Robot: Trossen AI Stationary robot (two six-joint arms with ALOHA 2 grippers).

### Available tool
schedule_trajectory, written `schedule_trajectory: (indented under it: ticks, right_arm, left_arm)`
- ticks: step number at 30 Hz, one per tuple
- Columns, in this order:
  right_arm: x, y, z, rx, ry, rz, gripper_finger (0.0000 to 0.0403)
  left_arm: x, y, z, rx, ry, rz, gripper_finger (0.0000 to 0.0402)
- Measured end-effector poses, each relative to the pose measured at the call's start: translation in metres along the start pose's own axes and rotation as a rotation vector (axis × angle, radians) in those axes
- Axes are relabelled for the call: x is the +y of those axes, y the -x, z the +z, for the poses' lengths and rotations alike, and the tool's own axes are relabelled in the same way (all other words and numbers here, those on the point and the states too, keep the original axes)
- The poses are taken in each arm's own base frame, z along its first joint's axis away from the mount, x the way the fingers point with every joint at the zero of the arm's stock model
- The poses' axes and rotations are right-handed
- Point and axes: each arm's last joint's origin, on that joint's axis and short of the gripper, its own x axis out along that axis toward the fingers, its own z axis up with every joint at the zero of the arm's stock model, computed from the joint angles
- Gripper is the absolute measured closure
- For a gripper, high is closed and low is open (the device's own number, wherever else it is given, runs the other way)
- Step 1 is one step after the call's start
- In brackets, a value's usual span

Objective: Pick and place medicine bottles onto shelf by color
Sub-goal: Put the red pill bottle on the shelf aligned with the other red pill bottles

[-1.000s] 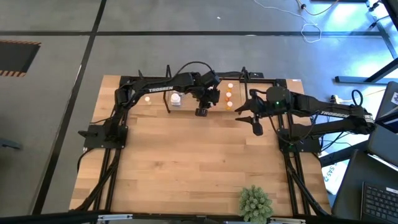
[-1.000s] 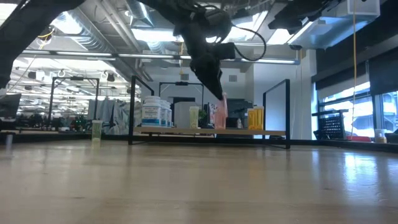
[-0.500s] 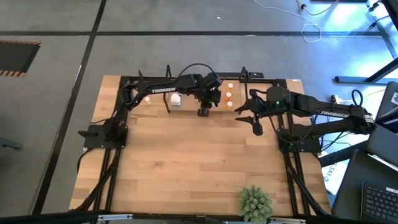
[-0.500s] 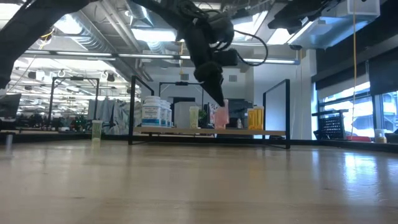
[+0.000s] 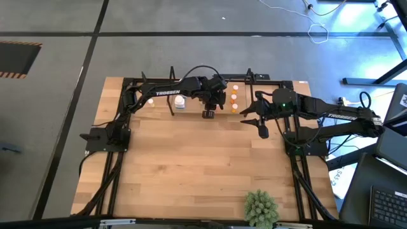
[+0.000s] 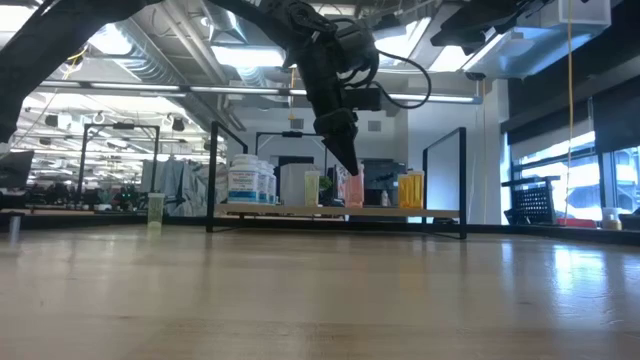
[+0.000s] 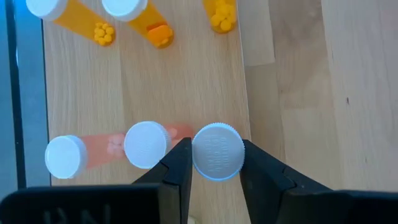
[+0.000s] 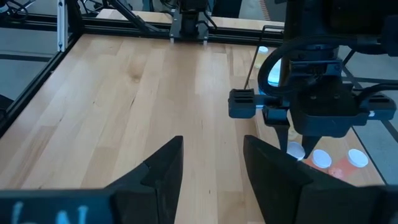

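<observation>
High view: the left gripper (image 5: 215, 102) reaches over the shelf (image 5: 191, 83) at the table's (image 5: 191, 172) twelve o'clock edge, its arm folded along that edge. Small orange dots of bottles (image 5: 234, 97) lie toward three o'clock of it, a white bottle (image 5: 180, 102) toward nine. The right gripper (image 5: 252, 114) hangs off to three o'clock, clear of the bottles; a green plant (image 5: 261, 207) sits near five o'clock

Low view: the arm's steep downward tilt shows, the left gripper's tip (image 6: 350, 168) just above a pale pink bottle (image 6: 353, 188) standing on the shelf base (image 6: 340, 212). White tubs (image 6: 250, 182) stand at nine o'clock of it, yellow ones (image 6: 410, 189) at three

Left wrist view: this alone shows the grip, the dark fingers (image 7: 180, 168) clamped on the white cap of that pink bottle (image 7: 217, 151). Two more white-capped pink bottles (image 7: 146, 144) stand in line just beside it. Three orange bottles (image 7: 134, 18) stand farther off with pills visible inside

Right wrist view: the right gripper's own fingers (image 8: 165, 168) stand apart, holding nothing, over bare wood
</observation>
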Motion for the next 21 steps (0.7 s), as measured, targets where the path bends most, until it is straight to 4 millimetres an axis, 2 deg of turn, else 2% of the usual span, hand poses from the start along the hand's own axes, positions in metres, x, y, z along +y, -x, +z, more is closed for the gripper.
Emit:
schedule_trajectory:
  ticks: [17, 21]
  right_arm:
    - [0.0000, 0.0000, 0.0000, 0.000, 0.000, 0.000, 0.0232]
    - [0.0001, 0.0000, 0.0000, 0.001, 0.000, 0.000, 0.0232]
  left_arm:
    - [-0.0069, 0.0005, 0.0030, -0.003, -0.043, -0.014, 0.0307]
    - [-0.0084, -0.0077, 0.0024, -0.005, -0.038, -0.028, 0.0307]
